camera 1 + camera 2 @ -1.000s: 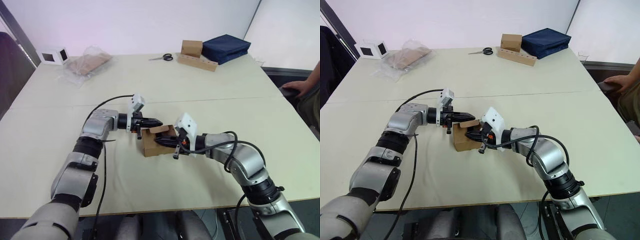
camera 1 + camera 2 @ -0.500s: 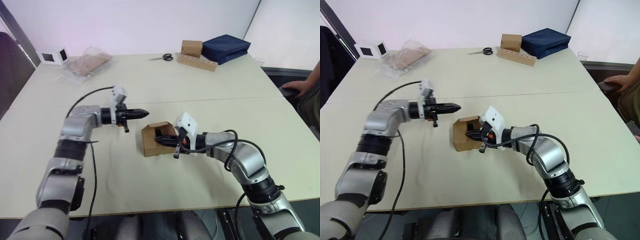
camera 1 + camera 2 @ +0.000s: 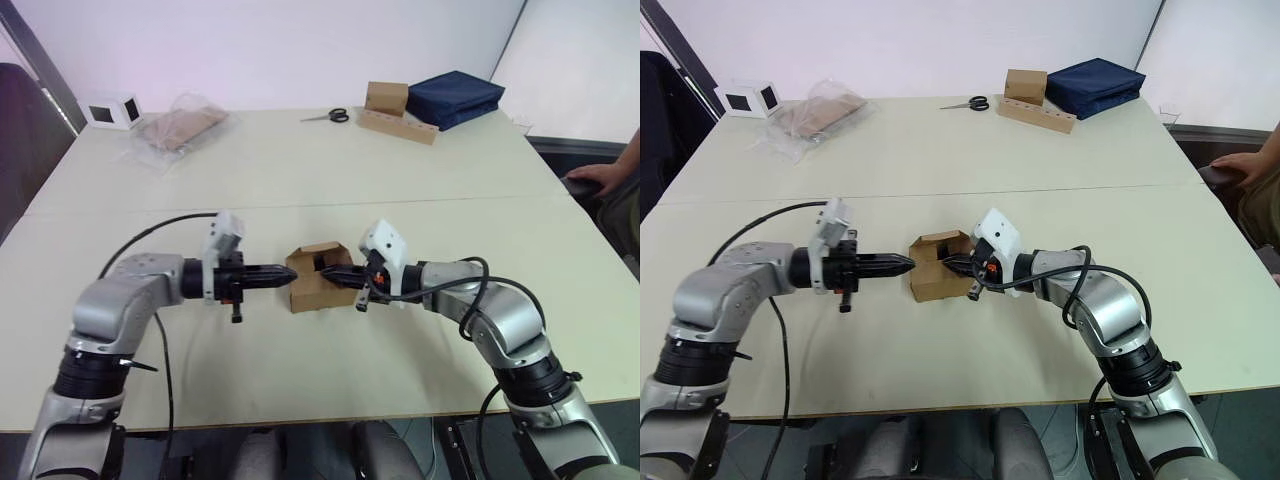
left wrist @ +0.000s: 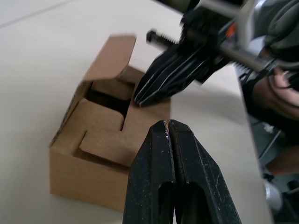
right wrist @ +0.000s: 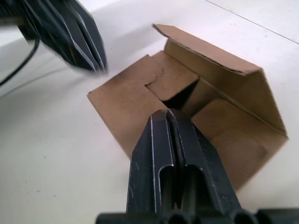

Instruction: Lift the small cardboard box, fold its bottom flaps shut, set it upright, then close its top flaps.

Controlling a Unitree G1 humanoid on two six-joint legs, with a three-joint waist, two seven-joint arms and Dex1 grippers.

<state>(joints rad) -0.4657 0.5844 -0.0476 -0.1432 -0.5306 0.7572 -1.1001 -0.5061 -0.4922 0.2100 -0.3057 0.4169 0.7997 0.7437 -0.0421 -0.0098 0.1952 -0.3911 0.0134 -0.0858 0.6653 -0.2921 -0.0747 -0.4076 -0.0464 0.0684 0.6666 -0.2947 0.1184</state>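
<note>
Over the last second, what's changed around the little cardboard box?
The left gripper drew away from the small cardboard box toward the robot's left, then came back, shut, to the box's left side. The right gripper, shut, stayed at the top flaps, one still standing up. The box stayed upright on the table.

table (image 3: 300, 170): pale cream top, seam running left to right | far wall (image 3: 300, 40): plain white | far left: dark upright panel (image 3: 30, 60) | far right: dark furniture edge (image 3: 575, 145) beside table
</note>
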